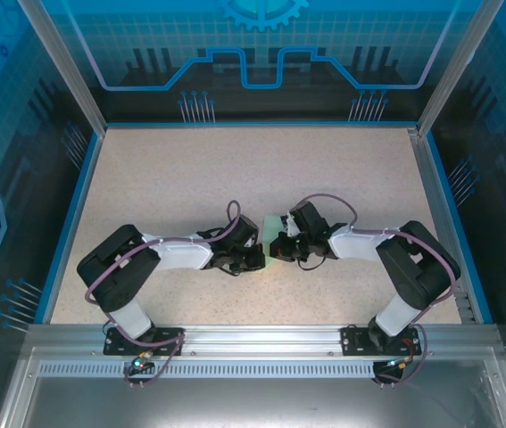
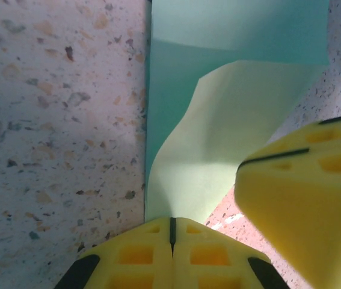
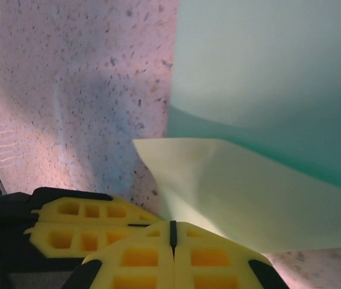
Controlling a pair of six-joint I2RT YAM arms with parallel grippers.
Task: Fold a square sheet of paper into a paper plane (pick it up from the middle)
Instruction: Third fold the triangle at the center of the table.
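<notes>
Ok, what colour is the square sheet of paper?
The sheet of paper is plain pale mint green; best in the left wrist view.

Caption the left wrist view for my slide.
Left claw shut on the edge of the thin pale mint-green sheet of paper, a flap raised off the speckled table.

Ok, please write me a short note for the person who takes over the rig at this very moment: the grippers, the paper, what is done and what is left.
Left gripper: shut, pinching an edge of the square sheet of thin pale mint-green paper.
Right gripper: shut, pinching the same sheet, close beside the left one.
Paper: mid-table on the speckled beige tabletop. One part lies flat; the pinched part is lifted and curves over it.
Done: both arms grip the sheet, and a first fold seems begun.
Left: no sharp crease or dart shape shows, so all the plane folds remain.
</notes>
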